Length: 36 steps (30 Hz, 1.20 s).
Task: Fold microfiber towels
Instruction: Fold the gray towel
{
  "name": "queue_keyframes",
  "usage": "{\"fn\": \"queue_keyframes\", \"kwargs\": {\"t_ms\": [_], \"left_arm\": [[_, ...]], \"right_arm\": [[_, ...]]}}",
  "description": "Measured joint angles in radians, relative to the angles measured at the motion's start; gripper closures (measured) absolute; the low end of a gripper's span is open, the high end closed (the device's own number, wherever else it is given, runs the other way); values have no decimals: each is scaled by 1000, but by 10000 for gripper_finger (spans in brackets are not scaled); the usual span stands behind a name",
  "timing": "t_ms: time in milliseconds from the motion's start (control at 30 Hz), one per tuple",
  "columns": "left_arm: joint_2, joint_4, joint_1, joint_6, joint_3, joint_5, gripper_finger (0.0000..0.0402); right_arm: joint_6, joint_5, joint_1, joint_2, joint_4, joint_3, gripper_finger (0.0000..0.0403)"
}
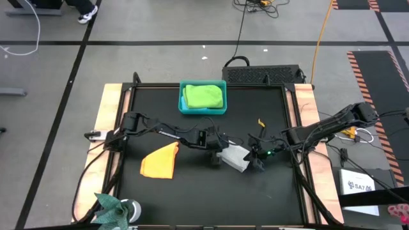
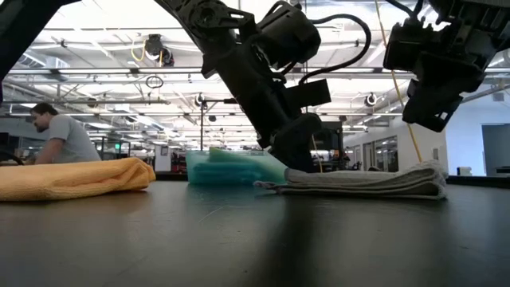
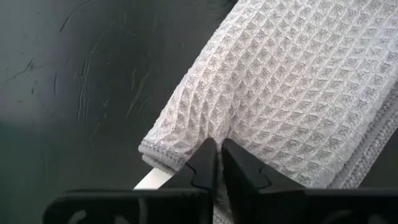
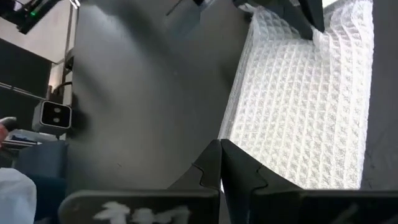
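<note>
While the grey towel (image 1: 234,157) lies folded on the table (image 1: 268,191), right of centre and nearer the front edge, its left edge is pinched by the left gripper (image 3: 216,163), whose fingers are nearly closed on the fabric. The right gripper (image 4: 220,163) is held clenched just above the towel's right edge, seemingly clear of it. An orange towel (image 1: 160,161) is seen left of centre, folded. A green towel (image 1: 204,96) is kept in the teal bin (image 1: 184,107) at the back edge.
</note>
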Motion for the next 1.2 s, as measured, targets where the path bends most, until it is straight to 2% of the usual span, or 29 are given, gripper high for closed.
{"fn": "queue_keyframes", "kwargs": {"t_ms": [233,433,633,867,1033,1200], "left_arm": [[0,3,-10,7,-1,-22,354],[0,23,-10,9,-2,-27,296],[1,25,-10,9,-2,-29,254],[1,26,-11,-6,-2,-36,249],[-10,24,-11,-14,-3,-41,249],[-80,24,-11,10,-4,-106,249]], "right_arm": [[-20,-3,0,118,31,0,403],[-34,-4,0,195,103,0,403],[-47,-2,-5,278,77,0,403],[-65,-7,-6,368,110,4,403],[-70,-7,-6,358,113,3,403],[-80,-7,-7,355,98,3,403]]}}
